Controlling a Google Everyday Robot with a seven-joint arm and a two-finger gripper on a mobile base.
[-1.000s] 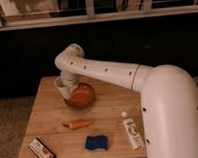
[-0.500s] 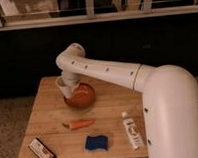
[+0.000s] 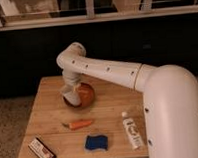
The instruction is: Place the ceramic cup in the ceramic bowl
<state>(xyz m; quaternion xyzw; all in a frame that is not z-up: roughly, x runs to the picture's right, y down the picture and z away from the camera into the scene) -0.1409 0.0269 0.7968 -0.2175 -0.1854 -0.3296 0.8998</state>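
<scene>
While the white arm [image 3: 117, 72] reaches across from the right side of the view and bends down at its elbow, the gripper [image 3: 69, 90] hangs low over the left rim of the ceramic bowl [image 3: 83, 94], at the far middle of the wooden table [image 3: 50, 126]. Whether the gripper is spread or pressed together cannot be told, since the wrist and the pale shapes at its tip run into one another. An off-white rounded shape, most likely the ceramic cup [image 3: 70, 95], sits right at the gripper's tip, against the bowl's left edge; whether it is held, resting in the bowl or only touching the rim cannot be told.

The bowl is round, glossy and orange-brown, lying directly under and just to the right of the gripper. Nearer the camera than the gripper, and a little to its right, a slim orange carrot [image 3: 79, 124] lies on its side, well apart from the bowl. Further toward the camera, beyond the carrot, a blue sponge [image 3: 96, 142] lies flat near the table's front edge. To the right of the gripper and closer to the camera, a long white tube [image 3: 131, 133] with dark print lies lengthwise, close beside the robot's large white body [image 3: 174, 119]. To the gripper's left and closest to the camera, a small dark packet with a pale face [image 3: 41, 150] rests at the table's front left corner.
</scene>
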